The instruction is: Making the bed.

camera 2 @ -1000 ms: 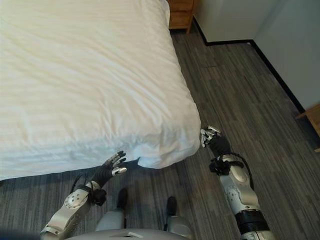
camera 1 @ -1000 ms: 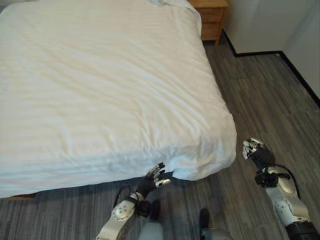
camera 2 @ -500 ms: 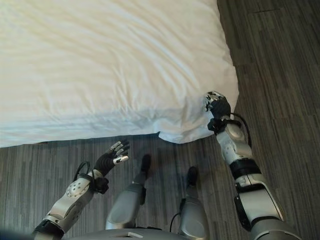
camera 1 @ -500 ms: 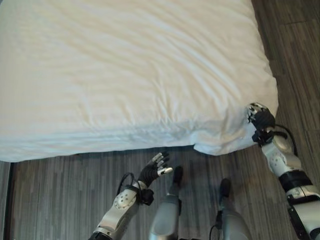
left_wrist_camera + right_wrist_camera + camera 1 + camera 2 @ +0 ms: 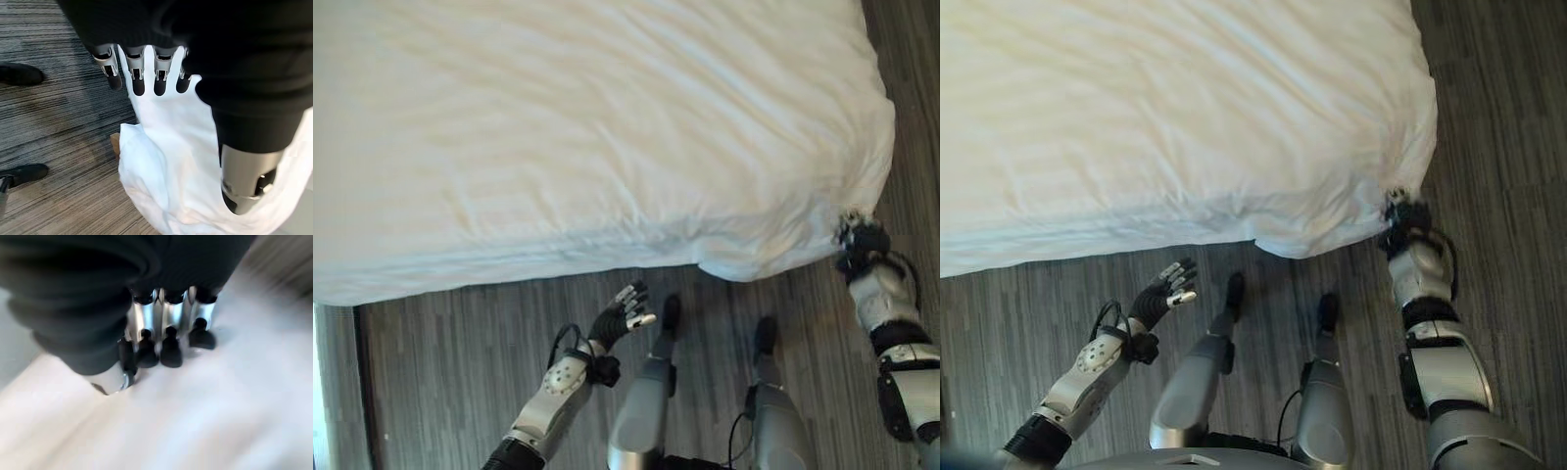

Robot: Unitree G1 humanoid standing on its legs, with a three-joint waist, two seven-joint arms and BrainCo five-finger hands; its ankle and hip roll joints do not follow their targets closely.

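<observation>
- Duvet [image 5: 587, 127], white and lightly creased, covers the bed and hangs over its near edge above the grey wood-look floor [image 5: 440, 372].
- My right hand [image 5: 862, 238] sits at the duvet's near right corner, fingers [image 5: 168, 347] curled against the cloth.
- My left hand [image 5: 619, 315] hovers over the floor just short of the edge, fingers [image 5: 138, 78] straight and spread, holding nothing.

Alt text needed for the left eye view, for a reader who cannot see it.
A white duvet covers the bed, its corner hanging over grey wood-look floor. The right hand touches that corner; the left hand is open above the floor, short of the duvet's edge.
</observation>
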